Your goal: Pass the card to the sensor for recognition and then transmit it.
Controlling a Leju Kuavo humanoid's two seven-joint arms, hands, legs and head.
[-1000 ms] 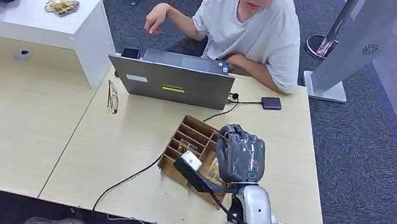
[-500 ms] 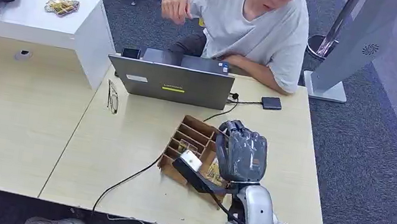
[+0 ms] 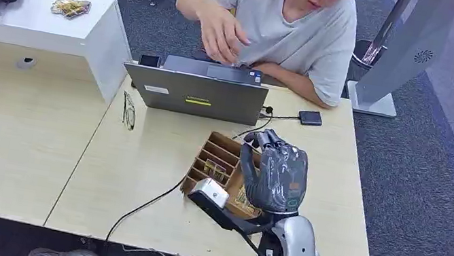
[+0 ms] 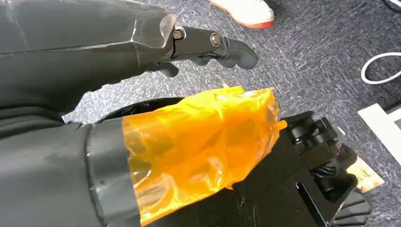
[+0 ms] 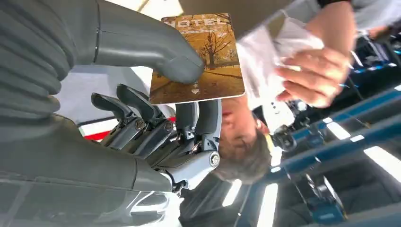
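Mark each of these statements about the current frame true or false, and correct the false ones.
1. The right hand pinches a card between thumb and fingers. True.
2. The card is printed with the word HOTEL and an autumn tree. True.
3. The laptop on the table is closed flat. False: its lid stands up, back facing the robot.
4. The wooden divider box sits on the floor. False: it rests on the table, beside the right hand.
5. The person sits behind the laptop with one hand raised. True.
6. The left hand holds a second card. False: it hangs over the carpet, holding nothing.
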